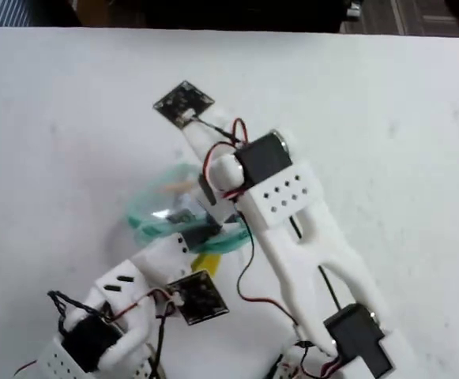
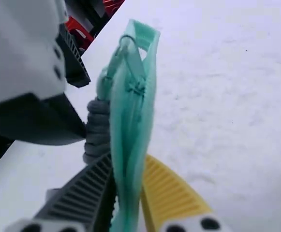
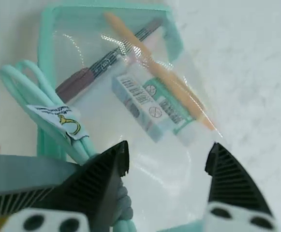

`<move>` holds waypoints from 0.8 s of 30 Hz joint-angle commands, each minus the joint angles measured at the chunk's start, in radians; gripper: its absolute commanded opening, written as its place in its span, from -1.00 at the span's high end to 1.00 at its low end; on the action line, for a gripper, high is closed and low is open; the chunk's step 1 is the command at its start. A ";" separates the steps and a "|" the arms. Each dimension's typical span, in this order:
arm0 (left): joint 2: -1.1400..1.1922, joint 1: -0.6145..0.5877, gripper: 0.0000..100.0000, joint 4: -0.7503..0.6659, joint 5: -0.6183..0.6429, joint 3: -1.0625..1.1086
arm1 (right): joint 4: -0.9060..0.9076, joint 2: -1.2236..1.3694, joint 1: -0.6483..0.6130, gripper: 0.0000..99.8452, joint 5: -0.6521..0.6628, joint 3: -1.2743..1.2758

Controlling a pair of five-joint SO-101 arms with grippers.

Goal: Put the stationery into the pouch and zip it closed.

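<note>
A clear pouch (image 1: pixel 159 209) with teal trim lies on the white table. Through its clear side (image 3: pixel 130 92) I see an orange pencil (image 3: pixel 155 63), a dark pen (image 3: pixel 101 63) and two small boxed erasers (image 3: pixel 145 104). A teal cord loop with a tag (image 3: pixel 65 121) hangs at one side. My left gripper (image 2: pixel 128 162) is shut on the pouch's teal edge (image 2: pixel 130 106), held between a black and a yellow finger (image 2: pixel 169 193). My right gripper (image 3: pixel 167 164) hovers open just above the pouch, one finger to each side. In the high view both grippers meet at the pouch, the right one (image 1: pixel 209 207) over it.
The white table (image 1: pixel 387 118) has free room all around the pouch. Its far edge runs along the top of the high view. The right arm's white body (image 1: pixel 292 213) crosses the middle, and its gripper housing (image 2: pixel 29 72) sits close beside the left gripper.
</note>
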 commanded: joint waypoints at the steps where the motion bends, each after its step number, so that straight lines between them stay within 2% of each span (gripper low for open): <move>1: 0.001 -0.022 0.95 -0.020 -0.006 -0.005 | 0.028 -0.085 -0.025 0.51 0.017 0.038; 7: 0.001 -0.022 0.95 -0.020 -0.006 -0.005 | 0.028 -0.110 -0.171 0.51 0.078 0.167; 12: 0.001 -0.024 0.95 -0.020 -0.006 -0.005 | 0.028 -0.099 -0.180 0.78 0.095 0.178; 14: 0.001 -0.024 0.95 -0.020 -0.006 -0.005 | 0.028 -0.094 -0.180 0.84 0.155 0.213; 17: 0.001 -0.024 0.95 -0.020 -0.006 -0.003 | 0.028 -0.090 -0.171 0.81 0.187 0.281; 22: 0.001 -0.024 0.95 -0.020 -0.006 -0.003 | 0.030 -0.094 -0.067 0.64 0.190 0.292; 24: 0.001 -0.024 0.95 -0.020 -0.006 -0.003 | 0.031 -0.094 -0.050 0.62 0.195 0.310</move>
